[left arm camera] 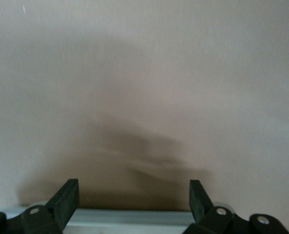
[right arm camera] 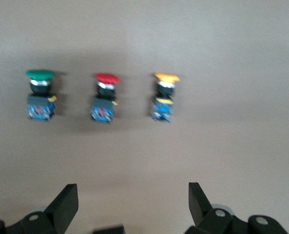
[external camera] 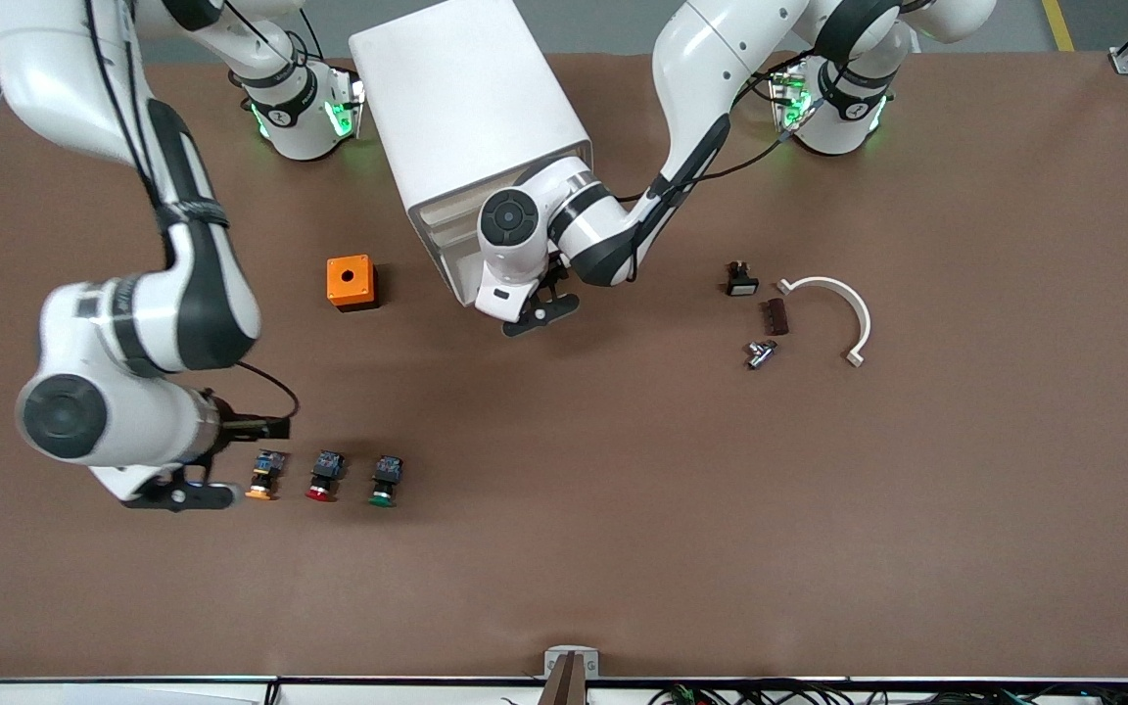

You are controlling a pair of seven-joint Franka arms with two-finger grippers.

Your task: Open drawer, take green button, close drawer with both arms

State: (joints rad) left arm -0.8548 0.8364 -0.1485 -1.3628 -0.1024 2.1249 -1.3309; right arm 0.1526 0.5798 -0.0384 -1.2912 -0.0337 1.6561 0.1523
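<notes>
On table (external camera: pixel 623 548), button (external camera: pixel 386 481) cap camera-ward.

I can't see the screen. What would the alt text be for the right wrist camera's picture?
Three small push buttons lie in a row on the brown table: a green-capped button, a red-capped button and an orange-capped button, each with a bluish rear block. The right gripper hangs open at the picture's edge, holding nothing.
</notes>
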